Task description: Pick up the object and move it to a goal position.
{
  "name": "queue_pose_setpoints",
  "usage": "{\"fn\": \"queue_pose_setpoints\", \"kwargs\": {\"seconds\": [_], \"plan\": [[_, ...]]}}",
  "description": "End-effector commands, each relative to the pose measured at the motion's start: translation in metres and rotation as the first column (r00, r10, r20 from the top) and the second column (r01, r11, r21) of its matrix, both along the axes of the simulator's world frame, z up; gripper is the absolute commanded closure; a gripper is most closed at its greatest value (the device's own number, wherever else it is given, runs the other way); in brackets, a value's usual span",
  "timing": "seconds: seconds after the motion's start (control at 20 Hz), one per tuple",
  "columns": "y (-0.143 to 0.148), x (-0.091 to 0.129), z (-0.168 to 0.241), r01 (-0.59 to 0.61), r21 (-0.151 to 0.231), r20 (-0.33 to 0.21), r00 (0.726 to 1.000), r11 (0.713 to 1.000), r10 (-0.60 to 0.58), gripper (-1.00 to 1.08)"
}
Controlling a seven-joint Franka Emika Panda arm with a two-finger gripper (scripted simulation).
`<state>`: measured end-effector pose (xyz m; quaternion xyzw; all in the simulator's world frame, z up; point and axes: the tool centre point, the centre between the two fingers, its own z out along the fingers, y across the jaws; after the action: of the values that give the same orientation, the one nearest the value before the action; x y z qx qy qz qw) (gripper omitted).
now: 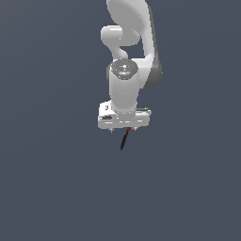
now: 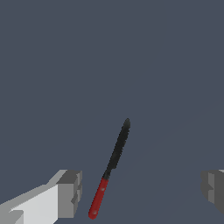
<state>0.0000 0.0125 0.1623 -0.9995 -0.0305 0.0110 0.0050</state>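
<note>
Gripper (image 2: 140, 192) wide around knife (image 2: 114, 159)

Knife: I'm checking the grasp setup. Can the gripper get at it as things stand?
Probably yes. The knife lies bare between the open gripper fingers, nearer one finger, with nothing over or beside it.

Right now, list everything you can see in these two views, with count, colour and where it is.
knife: one, black with a red end, lying on the floor, between the fingers in the wrist view, touching neither.
floor: one, plain dark grey-blue, fills both views.
arm: one, white with grey joints, upper centre of the exterior view.
gripper: one, white body, grey fingers, open wide, above the knife's red end.
</note>
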Motion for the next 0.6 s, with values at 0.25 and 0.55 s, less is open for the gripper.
{"fn": "queue_pose_setpoints", "kwargs": {"seconds": [0.25, 0.55], "plan": [[-0.011, 0.003, 0.002, 0.01, 0.005, 0.01, 1.0, 1.0, -0.01, -0.92], [-0.023, 0.007, 0.005, 0.018, 0.01, 0.022, 1.0, 1.0, -0.018, -0.92]]}}
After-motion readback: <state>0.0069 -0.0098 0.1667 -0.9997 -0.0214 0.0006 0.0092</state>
